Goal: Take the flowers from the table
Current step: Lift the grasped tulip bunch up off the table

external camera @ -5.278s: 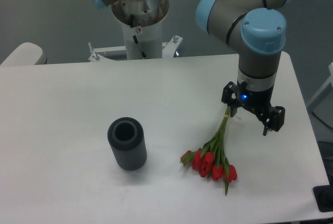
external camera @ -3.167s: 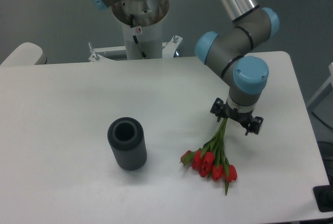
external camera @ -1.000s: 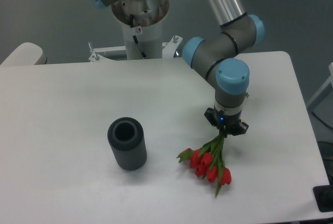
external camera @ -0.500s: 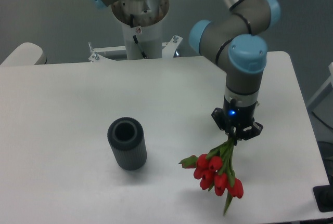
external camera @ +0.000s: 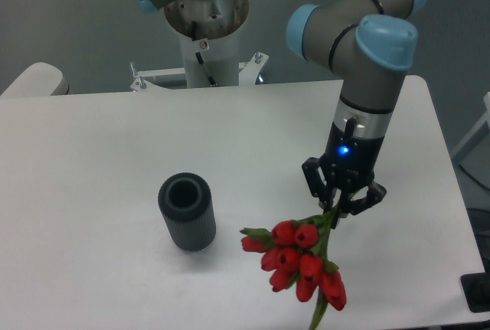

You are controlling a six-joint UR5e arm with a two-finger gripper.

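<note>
My gripper [external camera: 339,206] is shut on the green stems of the flowers [external camera: 295,261], a bunch of red tulip buds. The bunch hangs from the gripper, buds down and toward the camera, lifted off the white table [external camera: 92,161]. The stems slant down to the left from the fingers. The arm reaches down over the table's right half.
A dark grey ribbed cylinder [external camera: 187,212] stands upright on the table, left of the flowers. The robot's base column [external camera: 207,35] stands behind the far edge. The table's right edge is close to the arm.
The gripper came down, closed on the stems and rose with the bunch. In the last half second the flowers came higher and nearer the camera.
</note>
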